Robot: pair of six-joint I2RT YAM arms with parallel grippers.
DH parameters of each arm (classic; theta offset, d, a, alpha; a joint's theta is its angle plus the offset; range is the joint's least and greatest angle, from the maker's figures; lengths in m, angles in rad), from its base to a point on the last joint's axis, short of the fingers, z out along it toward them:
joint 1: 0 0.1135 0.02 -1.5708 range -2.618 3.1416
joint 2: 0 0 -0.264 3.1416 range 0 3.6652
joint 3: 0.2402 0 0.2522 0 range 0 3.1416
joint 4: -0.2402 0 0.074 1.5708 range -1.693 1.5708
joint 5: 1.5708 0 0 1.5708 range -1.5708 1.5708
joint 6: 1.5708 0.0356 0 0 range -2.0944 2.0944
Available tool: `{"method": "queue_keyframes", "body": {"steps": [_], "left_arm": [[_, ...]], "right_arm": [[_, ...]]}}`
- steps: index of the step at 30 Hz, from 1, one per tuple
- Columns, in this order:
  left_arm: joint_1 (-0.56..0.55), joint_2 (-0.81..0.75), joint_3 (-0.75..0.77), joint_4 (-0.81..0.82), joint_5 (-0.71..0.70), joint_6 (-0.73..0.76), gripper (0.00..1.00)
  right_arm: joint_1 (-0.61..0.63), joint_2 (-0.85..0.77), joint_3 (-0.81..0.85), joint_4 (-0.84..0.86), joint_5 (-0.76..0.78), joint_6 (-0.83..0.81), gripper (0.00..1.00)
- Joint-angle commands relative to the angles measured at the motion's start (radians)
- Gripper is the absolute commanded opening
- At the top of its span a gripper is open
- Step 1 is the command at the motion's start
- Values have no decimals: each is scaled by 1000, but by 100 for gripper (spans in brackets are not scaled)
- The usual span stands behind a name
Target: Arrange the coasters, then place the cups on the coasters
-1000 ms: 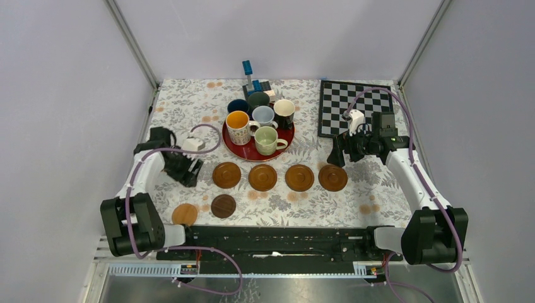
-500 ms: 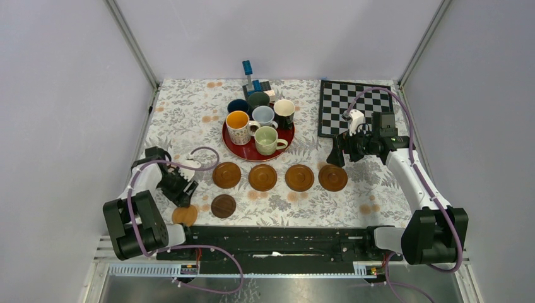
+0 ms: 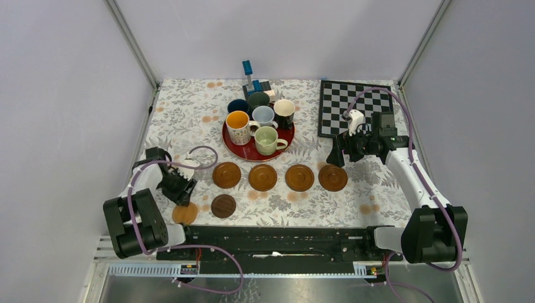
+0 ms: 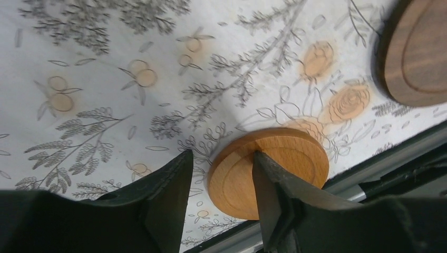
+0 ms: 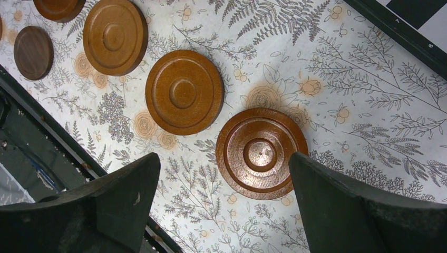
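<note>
With your left hand (image 4: 221, 158) part-open astride the rim of the pale tan round wooden coaster (image 4: 287, 158), which lay well nearer you and left of the large red round tray (image 3: 247, 153), you probably needed to close squarely, then lift level.

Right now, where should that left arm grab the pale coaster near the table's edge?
By its rim, coming down from above. The pale coaster lies flat and thin on the cloth, so its sides give little to hold, but the raised rim can be pinched. The left gripper is poised that way, with one finger outside the edge and one over the recessed top. Closing there would probably lift it.
</note>
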Motion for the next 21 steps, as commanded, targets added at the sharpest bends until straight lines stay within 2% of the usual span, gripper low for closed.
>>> {"method": "queue_keyframes", "body": {"steps": [1, 12, 16, 21], "left_arm": [[5, 68, 48, 207, -9, -99, 50], [-8, 224, 176, 333, 21, -288, 48], [-38, 276, 219, 341, 48, -331, 48], [-99, 315, 245, 388, 16, -368, 48]], "right_arm": [[-5, -1, -4, 19, -18, 10, 100], [-5, -5, -9, 21, -13, 10, 100], [-5, -5, -7, 18, -12, 11, 100], [-5, -8, -7, 19, -11, 11, 100]]}}
